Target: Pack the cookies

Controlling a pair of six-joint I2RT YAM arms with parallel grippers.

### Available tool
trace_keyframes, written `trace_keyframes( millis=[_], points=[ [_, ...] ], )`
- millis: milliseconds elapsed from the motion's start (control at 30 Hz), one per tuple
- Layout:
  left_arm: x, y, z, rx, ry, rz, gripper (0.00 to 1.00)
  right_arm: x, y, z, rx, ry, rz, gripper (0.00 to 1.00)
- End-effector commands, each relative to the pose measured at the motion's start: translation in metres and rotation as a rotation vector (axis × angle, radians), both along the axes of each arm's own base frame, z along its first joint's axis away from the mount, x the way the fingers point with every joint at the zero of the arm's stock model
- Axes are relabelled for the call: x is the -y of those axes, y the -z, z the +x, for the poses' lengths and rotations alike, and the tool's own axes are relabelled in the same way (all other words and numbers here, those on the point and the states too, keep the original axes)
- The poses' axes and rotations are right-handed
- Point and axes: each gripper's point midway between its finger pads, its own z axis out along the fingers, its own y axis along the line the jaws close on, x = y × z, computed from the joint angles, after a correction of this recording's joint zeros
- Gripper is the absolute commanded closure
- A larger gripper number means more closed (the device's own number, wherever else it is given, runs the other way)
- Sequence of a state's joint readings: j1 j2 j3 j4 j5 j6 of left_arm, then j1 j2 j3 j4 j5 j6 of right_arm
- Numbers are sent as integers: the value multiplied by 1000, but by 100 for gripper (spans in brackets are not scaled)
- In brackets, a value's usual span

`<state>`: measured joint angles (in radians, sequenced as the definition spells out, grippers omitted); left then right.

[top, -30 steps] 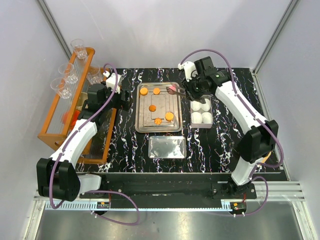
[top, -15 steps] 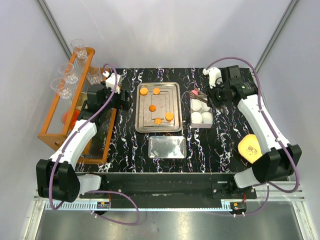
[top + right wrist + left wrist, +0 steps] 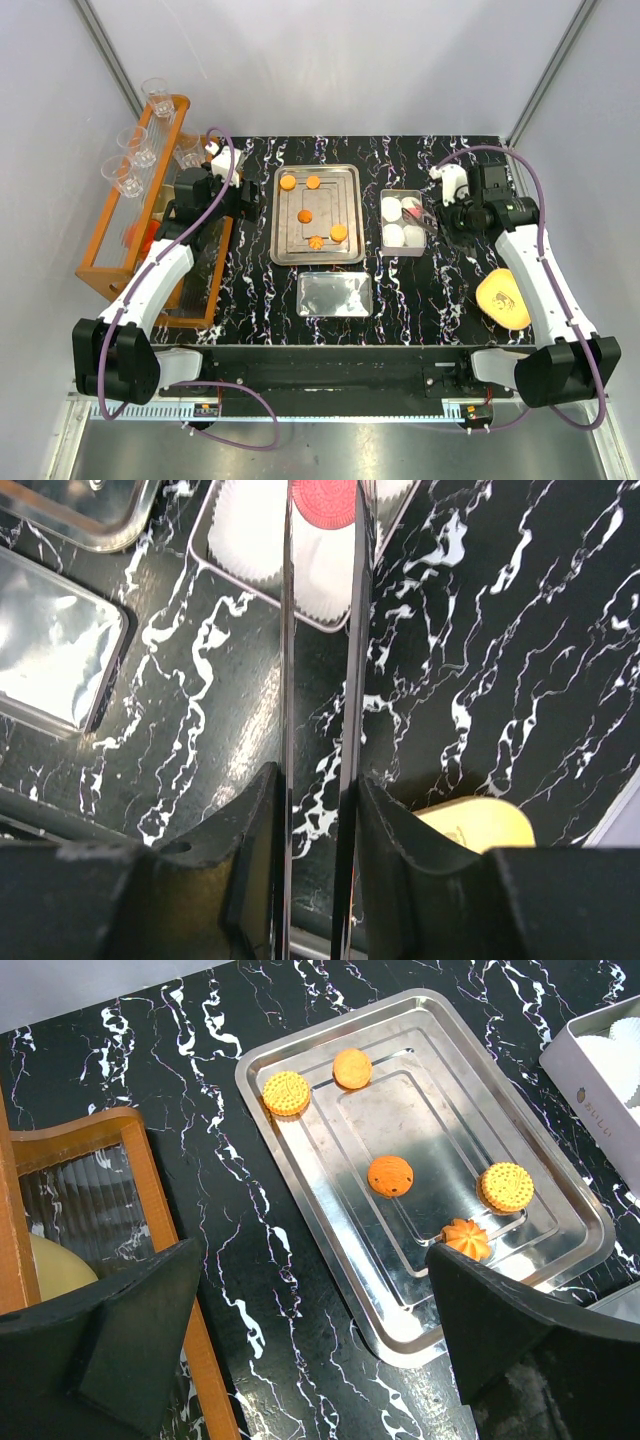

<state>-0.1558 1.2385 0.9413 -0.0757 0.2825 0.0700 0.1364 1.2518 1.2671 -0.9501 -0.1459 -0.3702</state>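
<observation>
Several orange cookies lie on the steel tray (image 3: 345, 200): round ones (image 3: 287, 183) (image 3: 339, 233) and a flower-shaped one (image 3: 316, 241); they also show in the left wrist view (image 3: 390, 1176). My right gripper (image 3: 447, 222) (image 3: 318, 780) is shut on metal tongs (image 3: 288, 660), and their tips pinch the pink cookie (image 3: 325, 495) (image 3: 408, 211) over a paper cup in the white box (image 3: 403, 252). My left gripper (image 3: 240, 197) (image 3: 315, 1290) is open and empty, to the left of the tray.
A foil-topped flat container (image 3: 334, 295) lies in front of the tray. An orange wooden rack (image 3: 100, 270) with clear glasses stands at the left. A yellow-orange lump (image 3: 502, 297) (image 3: 480, 825) lies at the right, under my right arm.
My right arm has swung from the tray's far right corner to the right and nearer, carrying the pink cookie in the tongs over the white box. The left arm has not moved.
</observation>
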Motion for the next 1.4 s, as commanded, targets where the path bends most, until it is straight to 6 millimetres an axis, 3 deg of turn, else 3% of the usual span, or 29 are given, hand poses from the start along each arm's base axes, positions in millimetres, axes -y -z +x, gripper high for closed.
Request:
trace_keyframes(
  millis=[0,267,700,1033,1167,1367],
  points=[
    [3,-17,2,68,11,-17,1,5,2,-12,9,-5,-14,85],
    [4,-16,2,65,11,-20,1,10,19,-20,-22,3,-36,83],
    [3,-15,3,66,8,-18,1,17,36,-12,-44,13,-57,81],
    [3,-14,3,62,8,-16,1,16,35,-7,-41,11,-46,68],
    [3,-15,3,66,7,-14,1,16,36,-5,-41,14,-43,58],
    [3,-15,2,66,7,-14,1,15,34,-3,-38,15,-38,55]
  ],
)
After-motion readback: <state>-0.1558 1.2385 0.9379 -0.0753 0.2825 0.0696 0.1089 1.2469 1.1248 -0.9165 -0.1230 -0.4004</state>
